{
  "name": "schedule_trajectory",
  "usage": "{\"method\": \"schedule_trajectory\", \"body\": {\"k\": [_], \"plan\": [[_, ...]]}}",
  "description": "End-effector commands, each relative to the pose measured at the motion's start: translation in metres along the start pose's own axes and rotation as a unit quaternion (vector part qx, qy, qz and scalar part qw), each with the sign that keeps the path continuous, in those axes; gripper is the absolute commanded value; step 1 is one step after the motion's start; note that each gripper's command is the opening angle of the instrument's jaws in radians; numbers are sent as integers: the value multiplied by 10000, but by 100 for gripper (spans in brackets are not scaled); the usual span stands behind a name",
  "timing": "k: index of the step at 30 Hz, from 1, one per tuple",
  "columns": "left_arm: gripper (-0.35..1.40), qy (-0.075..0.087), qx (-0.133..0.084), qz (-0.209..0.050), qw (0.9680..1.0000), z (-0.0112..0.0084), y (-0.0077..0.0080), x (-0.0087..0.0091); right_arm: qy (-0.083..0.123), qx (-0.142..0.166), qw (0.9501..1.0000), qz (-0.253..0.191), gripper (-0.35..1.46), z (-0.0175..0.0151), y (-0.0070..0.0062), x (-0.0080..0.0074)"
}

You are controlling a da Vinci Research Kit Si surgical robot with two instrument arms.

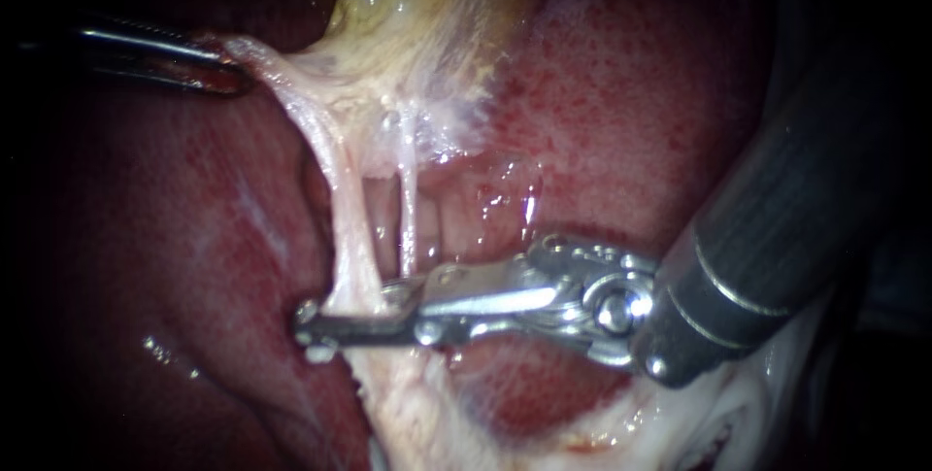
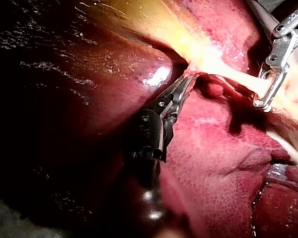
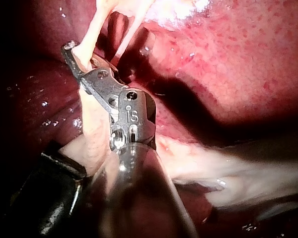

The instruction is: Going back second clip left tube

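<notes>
Two pale tubes run down from the yellowish gallbladder [image 1: 417, 24]: a thicker left tube [image 1: 348, 228] and a thin right tube [image 1: 408, 209]. My right instrument [image 1: 330, 311] comes in from the right on a dark shaft. Its metal jaws stand open around the left tube's lower end, a narrow gap between them. In the right wrist view the left tube [image 3: 87, 47] crosses between my right instrument's [image 3: 75, 53] jaws. I cannot tell a clip apart from the jaws' metal. My left instrument [image 1: 225, 71] is shut on pale tissue [image 1: 262, 53] at the gallbladder's edge and holds it taut.
Red liver [image 1: 631, 112] surrounds the tubes on both sides. Whitish fatty tissue [image 1: 417, 413] lies below the right instrument's jaws. In the left wrist view my left instrument [image 2: 185, 84] grips the pale tissue, with the right instrument [image 2: 264, 96] beyond it.
</notes>
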Motion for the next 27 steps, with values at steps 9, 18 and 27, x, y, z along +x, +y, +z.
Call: {"method": "schedule_trajectory", "body": {"k": [9,18,27], "plan": [[-35,0,-1,2,10000,-1,-1,-1,471,-930,9905,-891,50,-7,25,-2],[-35,-2,-7,5,10000,-2,-6,-3,429,-1350,9726,-1845,50,-62,11,-10],[-35,-1,0,7,10000,-5,-8,-4,-222,-1638,9467,-2764,50,-142,-23,0]]}}
